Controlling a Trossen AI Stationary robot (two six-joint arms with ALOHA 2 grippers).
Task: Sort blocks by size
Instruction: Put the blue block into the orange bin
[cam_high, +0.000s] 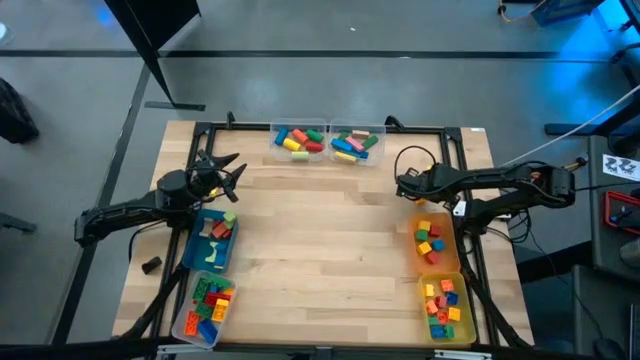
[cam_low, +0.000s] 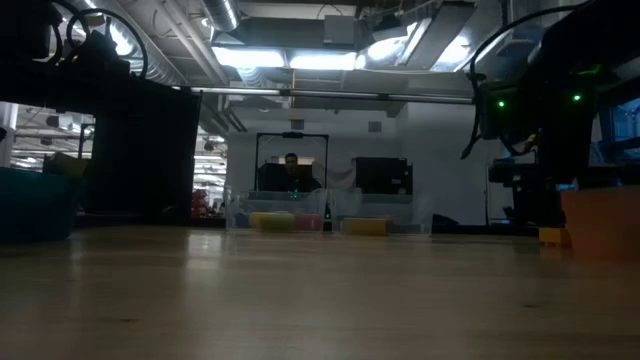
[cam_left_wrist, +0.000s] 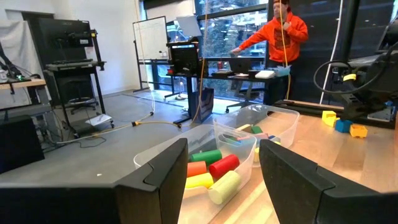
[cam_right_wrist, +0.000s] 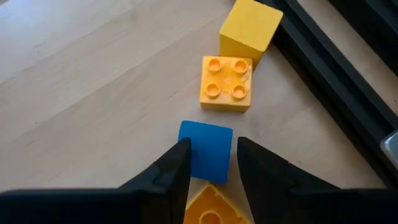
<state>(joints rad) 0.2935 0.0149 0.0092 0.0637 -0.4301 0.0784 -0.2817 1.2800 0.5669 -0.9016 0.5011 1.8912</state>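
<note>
Four blocks are lying on the table just ahead of the right gripper (cam_right_wrist: 208, 165): an orange brick and a blue cube (cam_right_wrist: 206, 149) sitting between its parted fingertips, a studded orange brick (cam_right_wrist: 226, 83) beyond, then a yellow cube (cam_right_wrist: 249, 29). The left gripper (cam_high: 228, 176) is hovering open near the blue bin (cam_high: 196, 262).

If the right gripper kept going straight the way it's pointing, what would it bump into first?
Most likely the blue block: it lies on the wooden table right ahead of the right gripper, partly between its open fingers. Beyond it lie a yellow studded brick and a plain yellow cube.
</note>
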